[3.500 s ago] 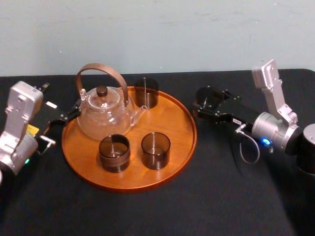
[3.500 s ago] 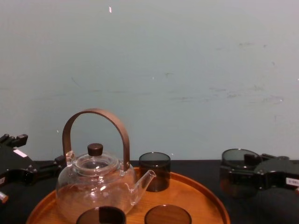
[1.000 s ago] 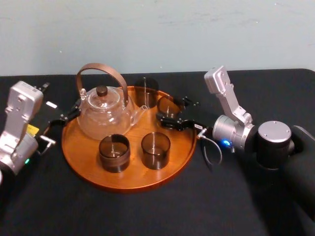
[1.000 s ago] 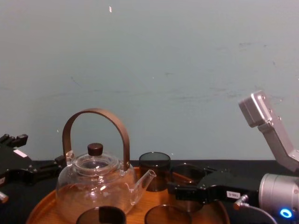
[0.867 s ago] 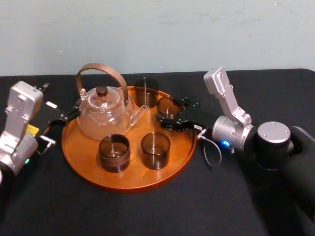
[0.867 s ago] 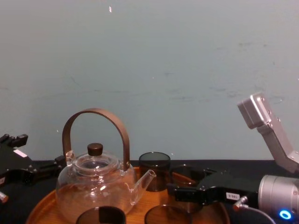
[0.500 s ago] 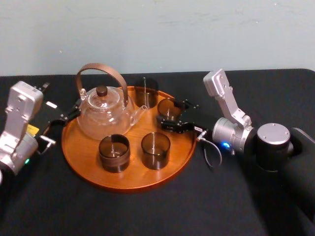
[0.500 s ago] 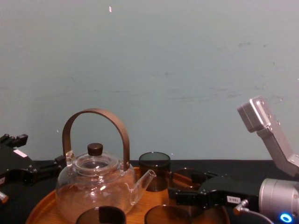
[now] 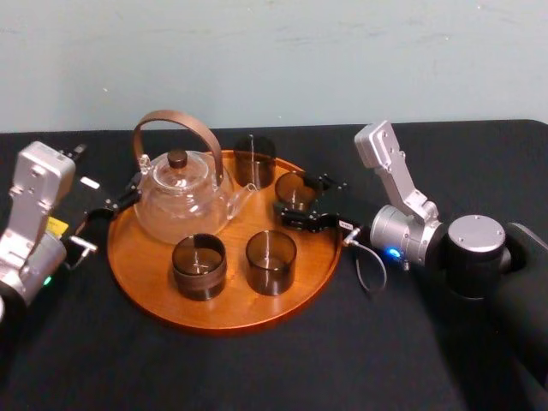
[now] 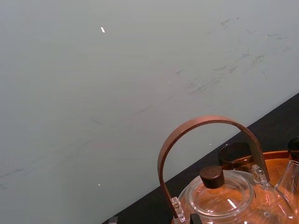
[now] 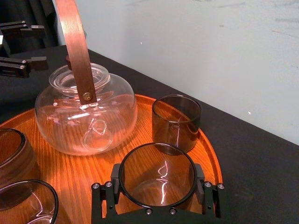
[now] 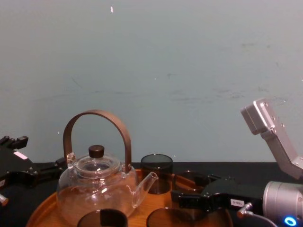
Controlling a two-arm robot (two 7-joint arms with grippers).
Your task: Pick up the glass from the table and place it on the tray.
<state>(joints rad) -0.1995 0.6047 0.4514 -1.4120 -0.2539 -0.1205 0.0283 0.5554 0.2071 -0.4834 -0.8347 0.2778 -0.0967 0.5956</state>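
Observation:
The glass (image 9: 294,192), dark and smoky, sits low over the right rear part of the round wooden tray (image 9: 224,318), next to the teapot's spout. My right gripper (image 9: 295,204) is shut on it, one black finger on each side. In the right wrist view the glass (image 11: 157,173) is clamped between the pads, its base at or just above the tray (image 11: 51,164); I cannot tell whether they touch. In the chest view the glass (image 12: 190,181) shows behind the right gripper (image 12: 182,195). My left gripper (image 9: 114,204) hangs open above the black table (image 9: 257,372) by the tray's left rim.
A glass teapot (image 9: 180,199) with a brown arched handle stands on the tray's left rear. Another dark glass (image 9: 254,160) stands at the tray's back, close to the held one, and two more (image 9: 199,266) (image 9: 271,262) at its front.
The right gripper carried the glass from the table at the right over onto the tray. During the last second it sank slightly toward the wood. The left arm stayed still.

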